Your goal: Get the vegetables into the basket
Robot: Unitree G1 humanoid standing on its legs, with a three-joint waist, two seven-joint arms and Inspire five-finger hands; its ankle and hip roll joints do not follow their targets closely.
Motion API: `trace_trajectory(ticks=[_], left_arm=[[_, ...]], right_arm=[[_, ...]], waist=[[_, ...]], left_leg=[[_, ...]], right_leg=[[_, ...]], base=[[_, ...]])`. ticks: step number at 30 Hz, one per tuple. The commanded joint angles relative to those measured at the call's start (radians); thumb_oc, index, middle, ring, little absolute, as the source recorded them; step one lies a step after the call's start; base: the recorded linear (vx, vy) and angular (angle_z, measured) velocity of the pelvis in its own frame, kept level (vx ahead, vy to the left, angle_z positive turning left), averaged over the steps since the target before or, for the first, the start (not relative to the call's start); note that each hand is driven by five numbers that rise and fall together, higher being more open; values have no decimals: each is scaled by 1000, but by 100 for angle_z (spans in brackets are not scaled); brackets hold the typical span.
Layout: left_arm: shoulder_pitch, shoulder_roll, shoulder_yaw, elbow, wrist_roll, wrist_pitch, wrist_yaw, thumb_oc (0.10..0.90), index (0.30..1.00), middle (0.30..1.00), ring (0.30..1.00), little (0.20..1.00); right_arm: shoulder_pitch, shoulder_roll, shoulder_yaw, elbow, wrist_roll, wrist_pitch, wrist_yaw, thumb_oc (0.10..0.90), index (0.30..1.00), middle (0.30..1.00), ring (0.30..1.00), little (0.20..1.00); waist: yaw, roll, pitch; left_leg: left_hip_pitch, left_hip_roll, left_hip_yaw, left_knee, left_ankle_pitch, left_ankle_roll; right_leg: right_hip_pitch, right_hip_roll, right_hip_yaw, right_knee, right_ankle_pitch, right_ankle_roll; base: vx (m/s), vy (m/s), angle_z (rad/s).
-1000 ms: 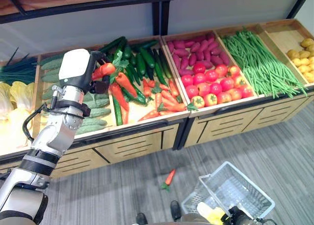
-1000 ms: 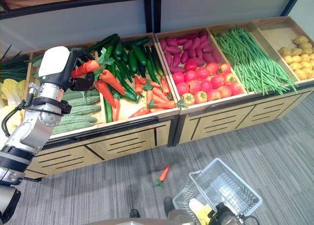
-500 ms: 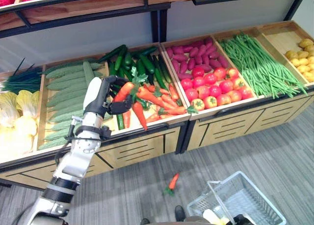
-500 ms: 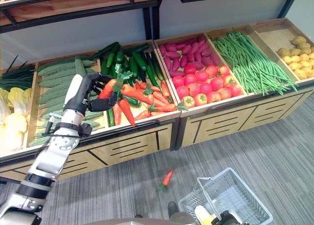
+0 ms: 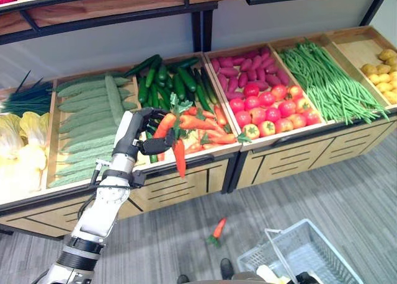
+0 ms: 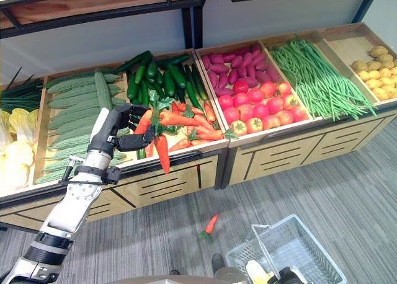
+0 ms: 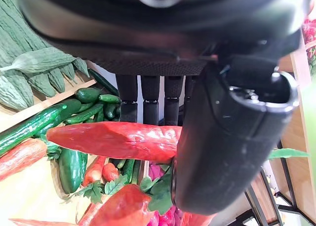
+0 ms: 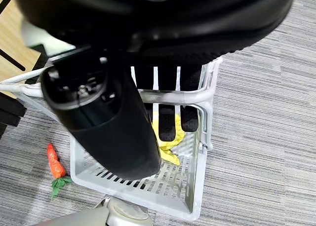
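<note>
The left hand (image 5: 133,135) is up at the front edge of the produce stand (image 5: 186,172), its fingers (image 7: 143,95) and thumb curled tight round a carrot (image 5: 163,125), gripping it at the leafy end, and a second carrot (image 5: 179,157) dangles point-down just beside it, out over the stand's front lip. Behind them, the bin of carrots and dark cucumbers (image 5: 180,79) sits between pale bumpy gourds (image 5: 87,110) and a bin of tomatoes (image 5: 270,107). Down on the grey floor, another carrot (image 5: 216,229) lies loose, well apart from the stand. The light grey plastic basket (image 6: 291,250) hangs low on the robot's right, and the right hand (image 8: 98,122) has its fingers hooked round the basket's handle (image 8: 173,96), holding it. Something yellow (image 8: 168,137) rests inside the basket.
</note>
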Motion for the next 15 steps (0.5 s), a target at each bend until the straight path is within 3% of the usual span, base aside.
trace_trajectory(ticks=[1,12,13,15], left_arm=[[-150,49,68,-123,-13,-106,16,400,300,300,300,300],[-208,54,27,-110,-32,-105,21,400,300,300,300,300],[-212,54,25,-108,-37,-106,23,400,300,300,300,300],[-221,65,28,-110,-40,-103,28,400,300,300,300,300]], right_arm=[[-19,1,12,26,15,-11,-33,400,300,300,300,300],[-24,2,-3,12,36,-12,-55,400,300,300,300,300],[-26,2,-2,13,36,-12,-56,400,300,300,300,300],[-33,6,-1,8,30,-14,-57,400,300,300,300,300]], waist=[[-15,-62,-75],[-45,-52,-28],[-44,-51,-21],[-31,-45,-7]], left_leg=[[-23,-11,-11,2,-27,-20],[-28,-15,66,2,-31,-9],[-28,-9,82,2,-30,-11],[-17,19,145,2,-29,-20]], right_leg=[[-31,-121,-10,112,11,137],[-117,-126,30,169,63,171],[-130,-133,11,176,73,173],[-142,-189,-137,183,95,167]], base=[[0,39,-1],[-25,45,-21],[-76,-19,-57],[-60,-47,-102]])
